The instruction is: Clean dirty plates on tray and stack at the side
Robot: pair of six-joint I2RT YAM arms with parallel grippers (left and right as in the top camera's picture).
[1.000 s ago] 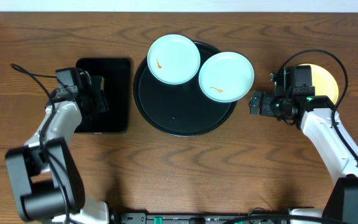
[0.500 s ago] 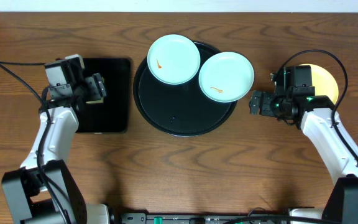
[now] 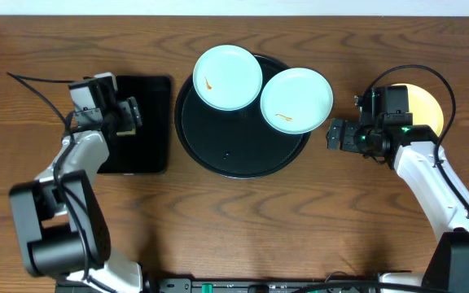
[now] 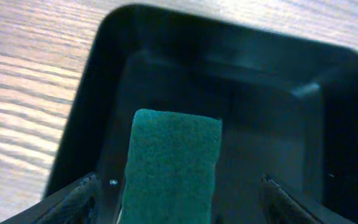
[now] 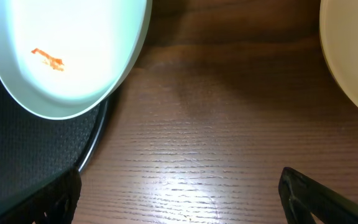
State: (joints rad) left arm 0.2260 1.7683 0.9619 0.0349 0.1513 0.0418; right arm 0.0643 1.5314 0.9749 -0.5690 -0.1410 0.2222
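Observation:
Two pale turquoise plates (image 3: 228, 77) (image 3: 296, 99), each with an orange smear, rest on the round black tray (image 3: 226, 155), overlapping its far rim. The right one also shows in the right wrist view (image 5: 61, 50). A pale yellow plate (image 3: 428, 104) lies on the table at the right, partly hidden by the right arm; its edge shows in the right wrist view (image 5: 353, 62). My right gripper (image 3: 332, 135) (image 5: 185, 199) is open and empty over bare wood between these two plates. My left gripper (image 3: 127, 114) (image 4: 179, 205) is open, its fingers either side of a green sponge (image 4: 169, 162).
The sponge lies in a smaller rectangular black tray (image 3: 149, 142) (image 4: 229, 74) left of the round tray. Cables run from both arms. The round tray's rim (image 5: 95, 140) is just left of my right gripper.
The left arm's wrist moved toward the far side and slightly up over the rectangular tray. The right arm and the plates have not moved.

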